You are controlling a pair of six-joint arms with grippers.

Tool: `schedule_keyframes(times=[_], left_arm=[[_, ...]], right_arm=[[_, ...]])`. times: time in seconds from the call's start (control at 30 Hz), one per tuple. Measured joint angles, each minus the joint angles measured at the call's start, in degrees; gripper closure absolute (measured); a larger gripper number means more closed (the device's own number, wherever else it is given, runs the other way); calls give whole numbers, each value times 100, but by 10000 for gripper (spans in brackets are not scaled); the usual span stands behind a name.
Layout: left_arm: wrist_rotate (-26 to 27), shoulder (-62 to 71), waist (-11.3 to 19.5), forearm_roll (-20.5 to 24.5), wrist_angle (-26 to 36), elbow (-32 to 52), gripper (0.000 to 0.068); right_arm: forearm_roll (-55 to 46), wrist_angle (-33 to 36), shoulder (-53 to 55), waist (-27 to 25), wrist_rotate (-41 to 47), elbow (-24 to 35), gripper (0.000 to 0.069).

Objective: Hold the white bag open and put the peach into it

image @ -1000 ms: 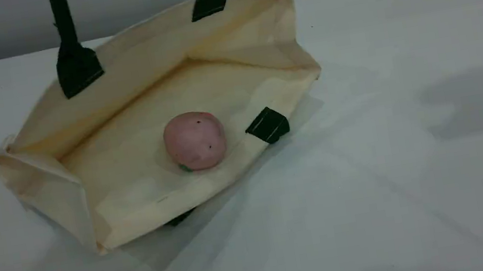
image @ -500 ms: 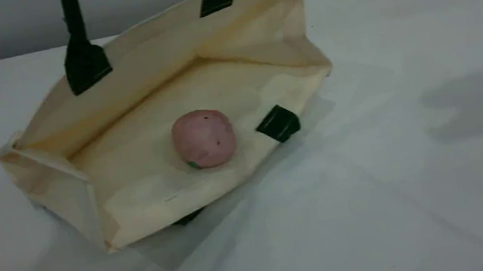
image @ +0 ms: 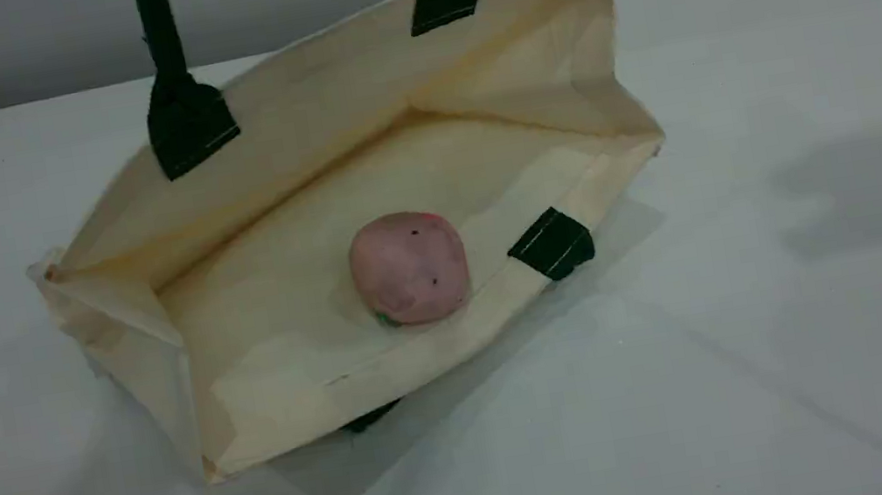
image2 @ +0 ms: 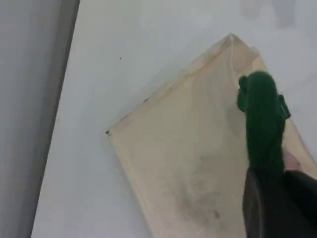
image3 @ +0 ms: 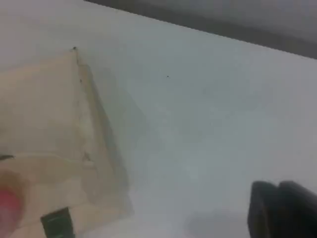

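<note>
The white bag lies tipped on the table with its mouth facing the camera. The pink-red peach rests inside it on the lower wall, near a dark green patch. Both strands of the upper dark green handle rise taut out of the top edge. In the left wrist view that handle runs into my left gripper, which is shut on it above the bag's side. My right gripper hangs shut and holds nothing, off to the side of the bag's corner; a blurred bit of the peach shows.
The white table stretches to the right and front of the bag, with soft arm shadows on its right side. A grey wall runs behind the table's far edge.
The bag, with the peach inside, has slid to the right and slightly toward the camera. Its raised handle moved right with it.
</note>
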Motion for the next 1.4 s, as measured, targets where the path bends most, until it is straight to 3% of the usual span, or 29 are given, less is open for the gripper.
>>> schedule_keyframes(times=[0.4,0.5,0.7,0.83,0.97,1.23,1.4], left_arm=[[6,0,0,-820,-6,0,565],[6,0,0,-1037,-18,0,511],[-19,0,0,-1022,-18,0,342],[-62,0,0,-1022,-12,0,321],[-679,-75,0,-904,-7,0,381],[-2191,-616,0,63,11,0,658],[-3121,-1103,0,543,16,0,674]], right_arm=[[-10,44,0,0,-5,0,676],[-10,44,0,0,-5,0,676],[-10,44,0,0,-5,0,675],[-10,44,-40,0,-20,0,675],[-10,-2,-274,0,-140,0,675],[-76,55,-1337,0,-270,0,675],[-76,351,-2105,0,-402,0,675]])
